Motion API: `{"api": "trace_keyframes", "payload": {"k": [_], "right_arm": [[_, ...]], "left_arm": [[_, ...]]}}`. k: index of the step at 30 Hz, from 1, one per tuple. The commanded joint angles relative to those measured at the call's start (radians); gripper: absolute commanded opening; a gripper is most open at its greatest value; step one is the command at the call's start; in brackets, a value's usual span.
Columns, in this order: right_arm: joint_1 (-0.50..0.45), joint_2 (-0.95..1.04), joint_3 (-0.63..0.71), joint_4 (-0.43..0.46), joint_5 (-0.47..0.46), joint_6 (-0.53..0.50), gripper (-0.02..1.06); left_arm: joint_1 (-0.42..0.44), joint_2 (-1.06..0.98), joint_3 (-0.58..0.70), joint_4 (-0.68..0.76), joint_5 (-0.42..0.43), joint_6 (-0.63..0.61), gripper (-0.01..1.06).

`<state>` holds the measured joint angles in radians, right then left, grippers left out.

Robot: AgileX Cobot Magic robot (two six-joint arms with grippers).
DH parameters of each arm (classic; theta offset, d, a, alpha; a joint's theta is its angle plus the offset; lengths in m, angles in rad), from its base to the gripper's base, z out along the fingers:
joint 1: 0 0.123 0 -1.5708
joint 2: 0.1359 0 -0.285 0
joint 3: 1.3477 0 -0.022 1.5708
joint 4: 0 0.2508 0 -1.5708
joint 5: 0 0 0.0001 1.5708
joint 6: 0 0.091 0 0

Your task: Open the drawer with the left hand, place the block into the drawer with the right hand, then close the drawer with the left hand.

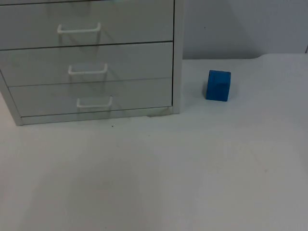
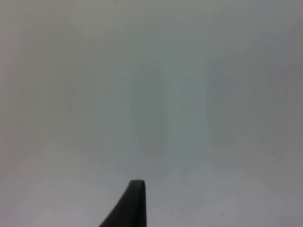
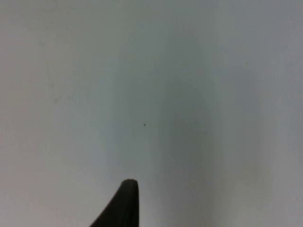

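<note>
Drawers shut, block on the tabletop.
The blue block (image 1: 218, 86) is set near the far edge beside the drawer unit (image 1: 91, 57); gripper states cannot be told; a grey wall (image 1: 240, 26) is seen behind.

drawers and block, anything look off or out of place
Nothing stands out. The white drawer cabinet stands square on the table with all three visible drawers shut and their handles straight. The blue block sits upright on the table to the cabinet's right, apart from it. Nothing is spilled or damaged.
</note>
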<state>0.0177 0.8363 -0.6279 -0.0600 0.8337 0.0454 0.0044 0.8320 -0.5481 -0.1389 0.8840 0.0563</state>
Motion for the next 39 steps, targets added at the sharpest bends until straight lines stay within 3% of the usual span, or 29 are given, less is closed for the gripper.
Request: {"api": "trace_keyframes", "payload": {"k": [1, 6, 9, 14, 17, 21, 25, 26, 28, 30, 31, 34, 35, 36, 39], "right_arm": [[0.005, -0.001, -0.008, 0.005, -0.014, -0.011, 1.04], [0.005, -0.001, -0.008, 0.007, -0.020, -0.011, 1.04], [0.005, -0.001, -0.008, 0.007, -0.022, -0.011, 1.04], [0.005, -0.001, -0.008, 0.007, -0.023, -0.011, 1.04], [0.005, -0.001, -0.008, 0.007, -0.023, -0.004, 1.04], [0.005, -0.001, -0.008, 0.011, -0.025, -0.004, 1.04], [0.005, -0.001, -0.008, 0.011, -0.028, -0.004, 1.04], [0.005, -0.001, -0.008, 0.011, -0.028, -0.004, 1.04], [0.005, -0.001, -0.008, 0.011, -0.028, -0.004, 1.04], [0.005, -0.001, -0.008, 0.011, -0.028, -0.004, 1.04], [0.005, -0.001, -0.008, 0.011, -0.028, -0.004, 1.04], [0.005, -0.001, -0.008, 0.011, -0.028, -0.004, 1.04], [0.005, -0.001, -0.008, 0.011, -0.028, -0.004, 1.04], [0.005, -0.001, -0.008, 0.011, -0.028, -0.004, 1.04], [0.005, -0.001, 0.002, 0.011, -0.032, -0.004, 1.04]], "left_arm": [[-0.003, 0.001, -0.005, -0.008, -0.006, 0.022, 1.05], [-0.003, 0.020, -0.005, -0.060, -0.008, 0.107, 1.05], [-0.003, 0.043, -0.007, -0.131, -0.012, 0.183, 1.00], [-0.007, 0.157, -0.044, -0.335, -0.020, 0.397, 0.61], [-0.024, 0.206, -0.067, -0.409, 0.003, 0.497, 0.56], [-0.113, 0.287, -0.093, -0.408, -0.022, 0.596, 0.56], [-0.321, 0.374, -0.105, -0.235, -0.112, 0.645, 0.56], [-0.321, 0.374, -0.105, -0.235, -0.112, 0.645, 0.56], [-0.446, 0.410, -0.105, -0.086, -0.129, 0.636, 0.56], [-0.583, 0.438, -0.105, 0.124, -0.197, 0.586, 0.56], [-0.583, 0.438, -0.105, 0.124, -0.197, 0.586, 0.56], [-0.687, 0.462, -0.105, 0.457, -0.333, 0.444, 0.56], [-0.694, 0.471, -0.105, 0.569, -0.373, 0.371, 0.56], [-0.694, 0.471, -0.105, 0.569, -0.373, 0.371, 0.56], [-0.674, 0.502, -0.105, 0.767, -0.469, 0.207, 0.56]]}}
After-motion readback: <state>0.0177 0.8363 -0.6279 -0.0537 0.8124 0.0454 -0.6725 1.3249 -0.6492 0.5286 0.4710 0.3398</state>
